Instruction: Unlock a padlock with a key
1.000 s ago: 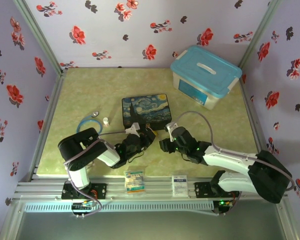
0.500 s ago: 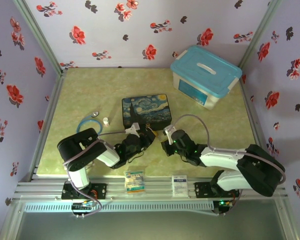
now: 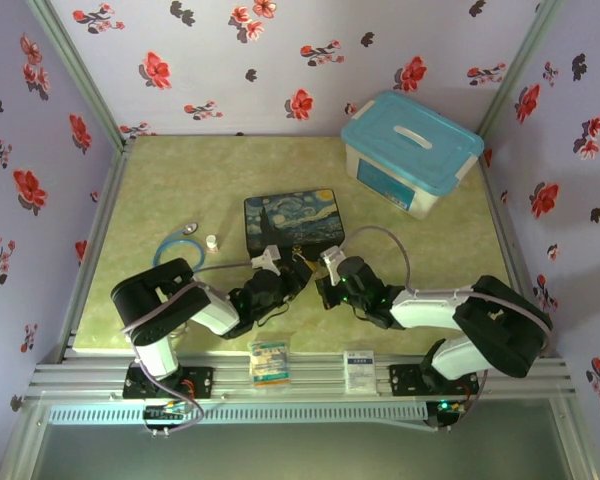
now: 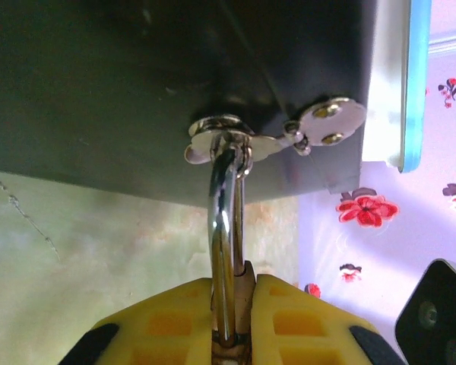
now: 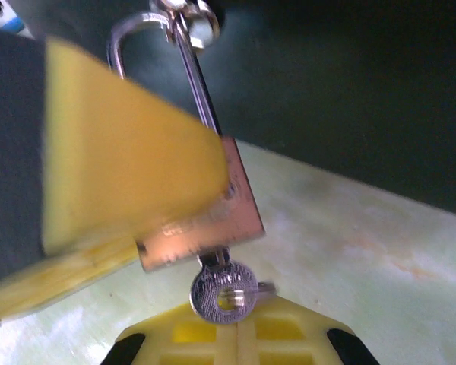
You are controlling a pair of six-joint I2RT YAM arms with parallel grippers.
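Padlock (image 5: 204,226) job, L to R. In the top view both arms reach in low over the tabletop (image 3: 180,180) and meet just in front of the Starry Night tin (image 3: 292,222).

Left gripper (image 4: 234,319): clamped on the padlock, yellow pads tight either side of it. The shackle (image 4: 225,228) rises between the pads and runs thru the tin's clasp (image 4: 220,141). So the lock hangs off the tin's near wall, steadied from the left.

Centre: the brass body shows in the right wrist view, half covered by the left pad, keyway end toward the right arm. The key (image 5: 223,289) is already in the keyway, w/ only its round silver bow sticking out.

Right gripper (image 5: 239,334): pads closed together, bow right at their tips. Can't tell if the bow is pinched or only touching.

Progress, my read: lock held and key inserted are done. One shackle leg sits in the body, the other is hidden behind the left pad, so no sign it has released. Left to do: firm hold on the bow, turn it, and get the shackle to pop. Risk: bow slipping off the tips.
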